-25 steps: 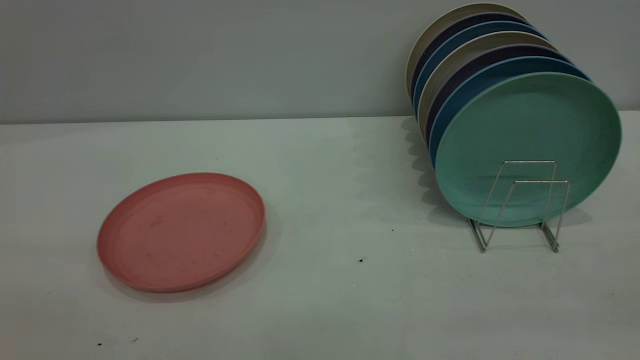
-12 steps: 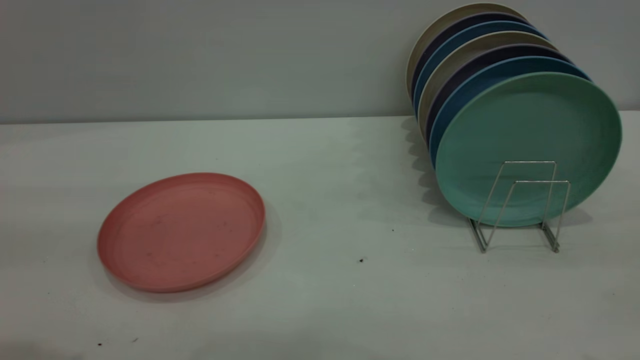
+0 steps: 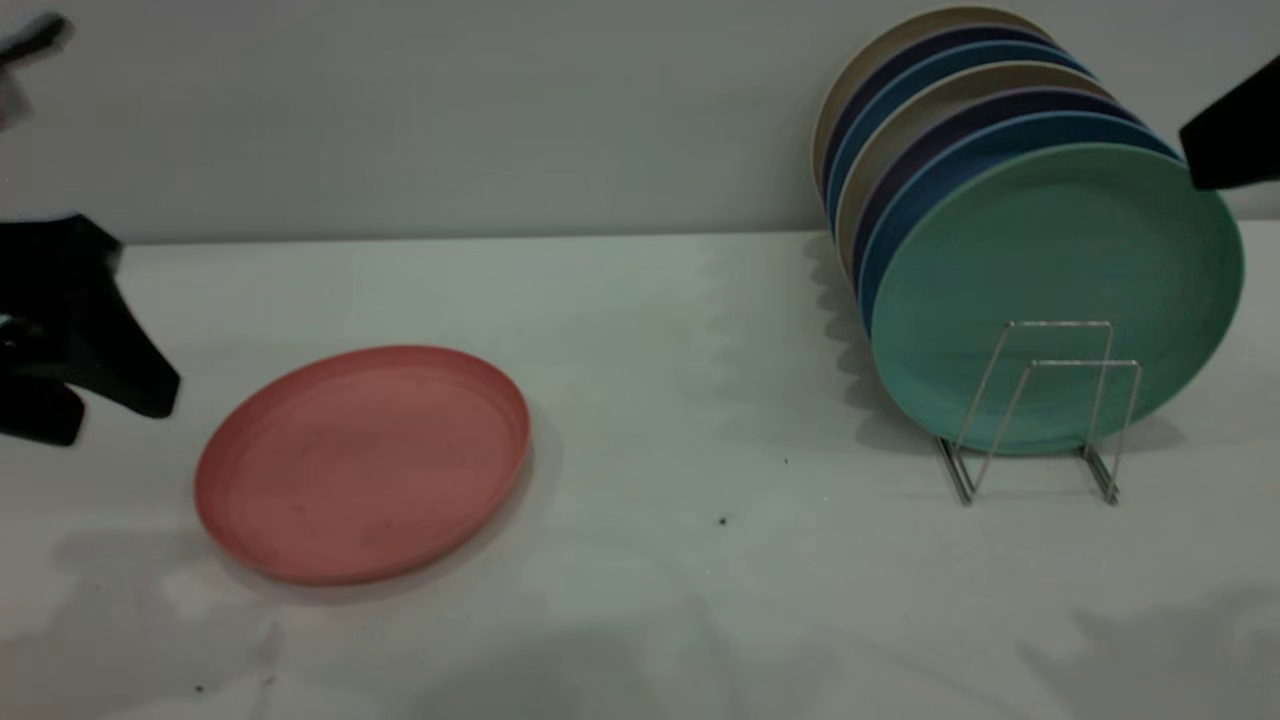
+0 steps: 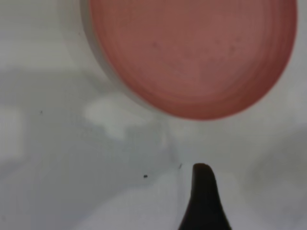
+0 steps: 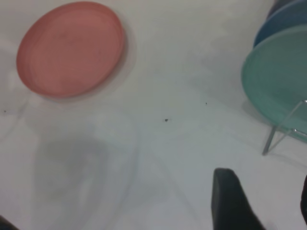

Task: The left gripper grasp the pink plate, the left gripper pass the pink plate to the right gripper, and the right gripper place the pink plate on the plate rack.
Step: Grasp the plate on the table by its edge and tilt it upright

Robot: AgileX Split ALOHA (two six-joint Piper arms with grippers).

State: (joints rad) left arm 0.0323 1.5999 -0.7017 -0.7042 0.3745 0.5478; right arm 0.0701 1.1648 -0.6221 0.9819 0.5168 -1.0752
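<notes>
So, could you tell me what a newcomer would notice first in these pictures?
Probably the round salmon-pink matte plate lying flat on the white table at its left, and the row of upright plates fronted by a mint-green plate in the thin silver wire rack at right. The left arm's black tool hangs open beside the pink plate, not touching it.

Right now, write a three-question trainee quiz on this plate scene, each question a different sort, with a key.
1. True or false: the pink plate lies flat on the table.
2. Multiple choice: which plate stands frontmost in the plate rack? A. the mint-green plate B. a yellow plate C. a red plate
3. Fill in: the left gripper is at the exterior view's ____ edge, beside the pink plate and not touching it; the right gripper is off toward the rack side.

Key: 1 true; 2 A; 3 left
</notes>
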